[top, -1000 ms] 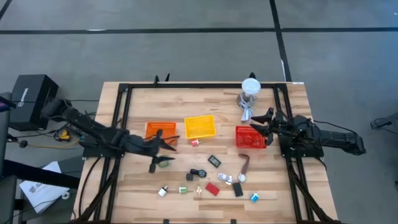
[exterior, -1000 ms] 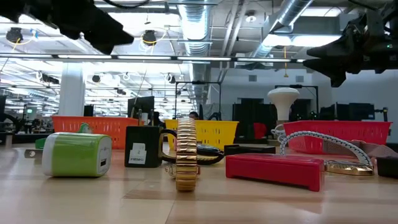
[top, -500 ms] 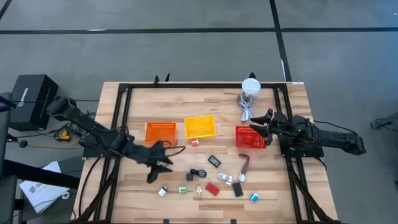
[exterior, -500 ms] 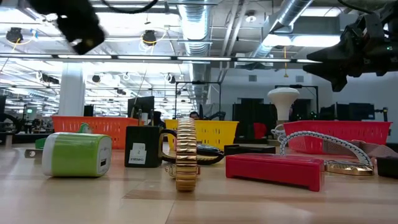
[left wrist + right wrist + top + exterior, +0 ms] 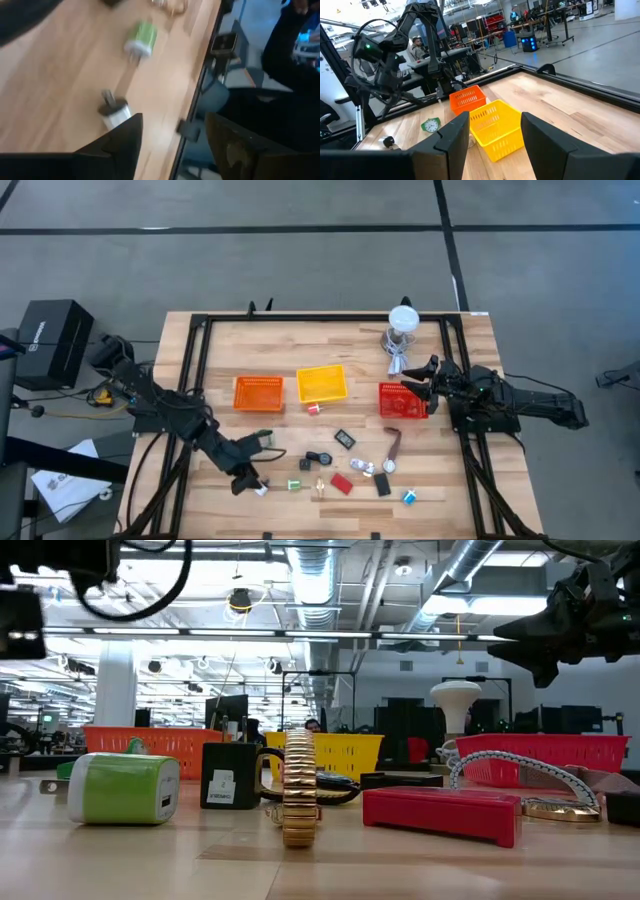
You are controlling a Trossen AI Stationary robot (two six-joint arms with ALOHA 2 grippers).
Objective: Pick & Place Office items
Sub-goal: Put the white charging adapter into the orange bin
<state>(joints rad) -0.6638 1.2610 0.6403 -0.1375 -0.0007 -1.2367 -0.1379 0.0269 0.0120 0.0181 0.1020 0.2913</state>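
With its fingers spread wide, the left gripper hangs at the table's front-left, the white plug lying just ahead of the tips, while the right gripper, also open, waits well apart above the red bin.

Left dark two-finger gripper low over table front, fingers spread; right dark two-finger gripper raised, fingers apart.

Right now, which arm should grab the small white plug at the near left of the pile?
Left. The left gripper hangs open right beside the white plug, which shows close in its wrist view. The right gripper waits far off, over the red bin.
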